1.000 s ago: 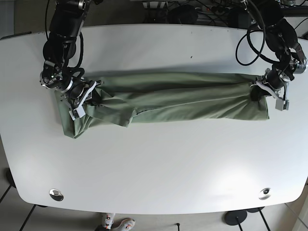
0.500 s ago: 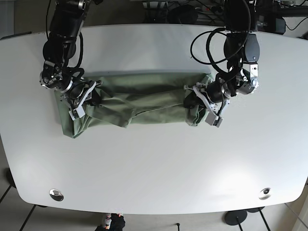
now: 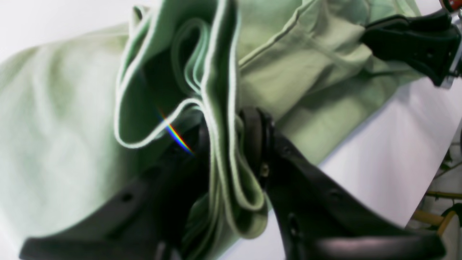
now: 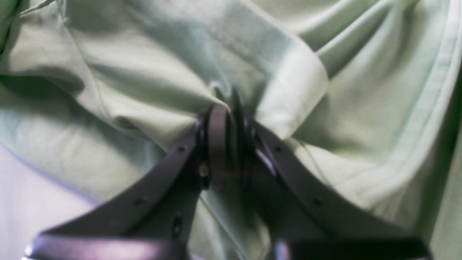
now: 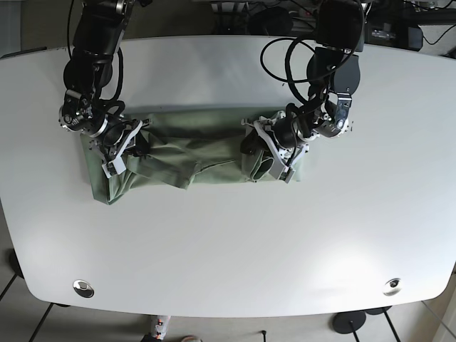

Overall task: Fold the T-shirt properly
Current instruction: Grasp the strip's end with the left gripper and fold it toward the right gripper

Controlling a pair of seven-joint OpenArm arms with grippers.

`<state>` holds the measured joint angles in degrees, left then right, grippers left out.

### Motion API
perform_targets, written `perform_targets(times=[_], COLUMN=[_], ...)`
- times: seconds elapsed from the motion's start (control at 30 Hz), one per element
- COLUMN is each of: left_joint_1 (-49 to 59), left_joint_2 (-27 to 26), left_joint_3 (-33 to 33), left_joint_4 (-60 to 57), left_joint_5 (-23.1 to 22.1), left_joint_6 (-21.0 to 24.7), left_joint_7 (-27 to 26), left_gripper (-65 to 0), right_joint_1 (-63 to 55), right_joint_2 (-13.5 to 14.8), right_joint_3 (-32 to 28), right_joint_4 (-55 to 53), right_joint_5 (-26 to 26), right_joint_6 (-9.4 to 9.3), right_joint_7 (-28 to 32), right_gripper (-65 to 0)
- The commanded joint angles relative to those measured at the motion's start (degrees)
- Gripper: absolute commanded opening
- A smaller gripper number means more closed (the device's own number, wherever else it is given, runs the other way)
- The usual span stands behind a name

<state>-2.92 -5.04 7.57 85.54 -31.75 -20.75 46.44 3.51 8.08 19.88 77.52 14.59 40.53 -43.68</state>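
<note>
The green T-shirt (image 5: 189,146) lies as a long folded band across the white table (image 5: 228,242). My left gripper (image 5: 265,151) is shut on the shirt's right end and holds it doubled back over the band's right half. The left wrist view shows several hemmed layers of the T-shirt (image 3: 223,119) pinched between its black fingers (image 3: 256,141). My right gripper (image 5: 121,146) is shut on the band's left end. In the right wrist view its fingers (image 4: 216,137) clamp a fold of the T-shirt (image 4: 151,90).
Round metal fittings sit in the table near the front left (image 5: 83,288) and front right (image 5: 392,286). Cables (image 5: 299,28) hang behind the table's far edge. The other gripper's black finger (image 3: 415,47) shows at the top right of the left wrist view.
My left gripper has carried the shirt's right end from the far right leftward over the band, toward the middle. The right gripper has stayed put, still clamped on the left end.
</note>
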Motion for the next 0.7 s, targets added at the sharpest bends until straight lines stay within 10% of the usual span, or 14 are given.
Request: perform_targets(times=[0.03, 0.2, 0.47, 0.7], left_joint_1=[-2.4, -5.5, -8.5, -5.0], left_joint_2=[0.5, 0.5, 0.2, -3.7], left_joint_3=[0.4, 8.5, 16.8, 3.8], left_joint_4=[0.9, 1.3, 6.6, 9.8], left_joint_5=[0.7, 3.9, 4.1, 4.0], left_joint_6=[-0.4, 7.2, 7.6, 7.3], left_joint_7=[-1.0, -1.0, -1.4, -1.2], left_gripper=[-48.6, -26.7, -25.6, -25.8], right_joint_1=[0.2, 0.2, 0.2, 0.2], right_joint_2=[0.3, 0.3, 0.3, 2.1], right_joint_3=[-0.1, -0.1, -0.1, 0.3], right_joint_4=[0.2, 0.2, 0.2, 3.1], right_joint_5=[-1.8, -1.8, -1.8, 10.9], right_joint_6=[-0.53, -0.53, -0.53, -0.53], right_joint_7=[-1.8, -1.9, -3.0, -4.7], right_gripper=[-58.5, -58.5, -58.5, -57.9])
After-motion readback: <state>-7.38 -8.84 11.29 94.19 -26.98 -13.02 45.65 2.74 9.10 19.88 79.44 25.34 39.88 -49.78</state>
